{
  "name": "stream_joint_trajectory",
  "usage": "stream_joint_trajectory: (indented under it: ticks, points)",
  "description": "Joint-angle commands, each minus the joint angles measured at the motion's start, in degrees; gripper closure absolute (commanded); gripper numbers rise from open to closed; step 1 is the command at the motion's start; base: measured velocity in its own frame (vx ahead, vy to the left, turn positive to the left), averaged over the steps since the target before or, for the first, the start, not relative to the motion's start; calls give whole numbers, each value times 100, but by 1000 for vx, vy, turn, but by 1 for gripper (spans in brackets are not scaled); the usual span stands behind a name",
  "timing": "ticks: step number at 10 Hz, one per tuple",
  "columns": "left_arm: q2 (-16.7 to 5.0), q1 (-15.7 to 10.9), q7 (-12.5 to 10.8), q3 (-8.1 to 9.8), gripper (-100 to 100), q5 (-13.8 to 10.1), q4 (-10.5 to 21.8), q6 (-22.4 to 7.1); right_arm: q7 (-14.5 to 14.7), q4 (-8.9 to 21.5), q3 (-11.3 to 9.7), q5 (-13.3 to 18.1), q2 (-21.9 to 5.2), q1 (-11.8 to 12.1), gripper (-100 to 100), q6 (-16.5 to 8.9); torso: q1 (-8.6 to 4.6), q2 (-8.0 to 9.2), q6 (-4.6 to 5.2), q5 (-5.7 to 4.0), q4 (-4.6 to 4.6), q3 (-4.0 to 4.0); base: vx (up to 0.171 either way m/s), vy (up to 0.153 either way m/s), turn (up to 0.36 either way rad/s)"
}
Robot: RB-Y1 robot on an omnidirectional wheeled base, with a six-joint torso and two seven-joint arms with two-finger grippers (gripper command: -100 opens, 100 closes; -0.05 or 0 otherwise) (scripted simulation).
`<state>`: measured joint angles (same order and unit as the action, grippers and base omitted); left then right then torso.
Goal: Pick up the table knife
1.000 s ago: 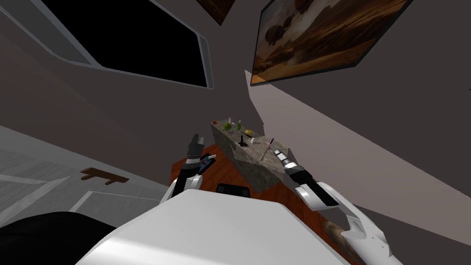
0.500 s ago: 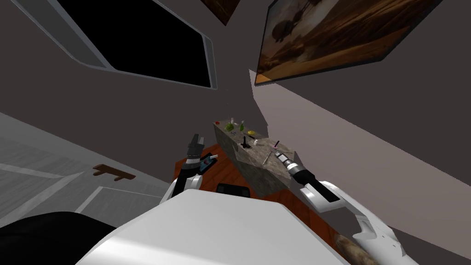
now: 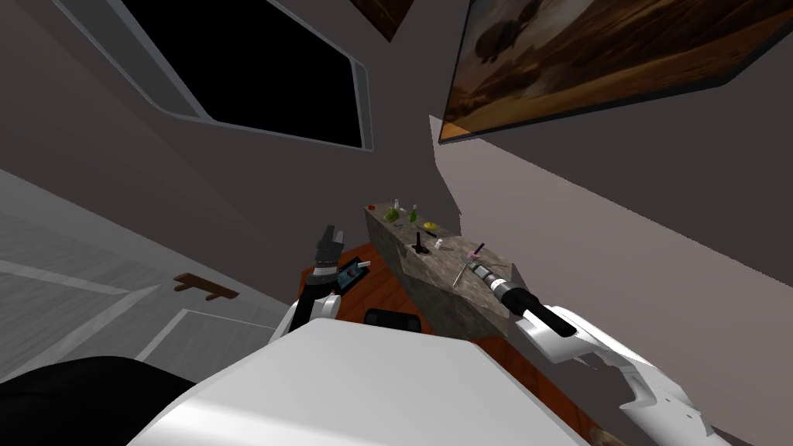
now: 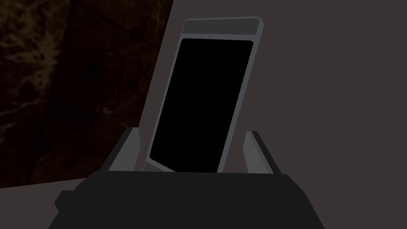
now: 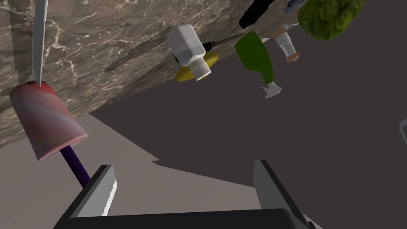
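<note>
**Right jaws wide, knife just off to their left**

The marble counter (image 3: 430, 285) bears the table knife (image 5: 38, 39): a slim, plain silver blade lying flat, its point just beside a pink lolly (image 5: 45, 119); both lie just ahead of the right gripper (image 5: 183, 171) and left of its widely parted jaws; the handle is cut off by the frame's edge; the left gripper (image 4: 192, 135), beside the counter, stands less widely spread; since a second ago my head has swung, the knife unmoved.

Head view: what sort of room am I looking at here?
Likely a dining or kitchen area in a house: a marbled stone counter carries a white shaker, a green bottle and a table knife, and a framed landscape painting hangs on the wall.
</note>
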<state>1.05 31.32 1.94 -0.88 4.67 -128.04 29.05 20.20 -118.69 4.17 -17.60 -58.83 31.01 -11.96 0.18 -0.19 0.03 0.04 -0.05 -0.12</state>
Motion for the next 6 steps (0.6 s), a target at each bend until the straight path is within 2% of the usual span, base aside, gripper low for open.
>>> stream_joint_trajectory:
  ticks: [1, 2, 4, 5, 6]
  points:
    - [0, 0, 0, 0, 0, 0, 0, 0, -20, 158, 14, -180, -203, 42, -100, -278, 0, 0, 0, 0, 0, 0, 46, 52, 86]
    - [0, 0, 0, 0, 0, 0, 0, 0, -20, 158, 14, -180, -203, 42, -100, -278, 4, 1, -1, 0, 0, 1, 40, 48, 38]
    - [0, 0, 0, 0, 0, 0, 0, 0, -40, 410, 44, -461, -442, 195, -100, -679, 7, -1, 0, 1, 0, 0, 75, 67, 92]
    - [0, 0, 0, 0, 0, 0, 0, 0, -40, 410, 44, -461, -442, 195, -100, -735, 12, -11, -1, 2, -2, -6, 64, 60, 50]
    - [0, 0, 0, 0, 0, 0, 0, 0, -58, 540, 59, -603, -541, 276, -100, -960, 9, -6, 0, 3, -1, -4, 50, 74, 88]
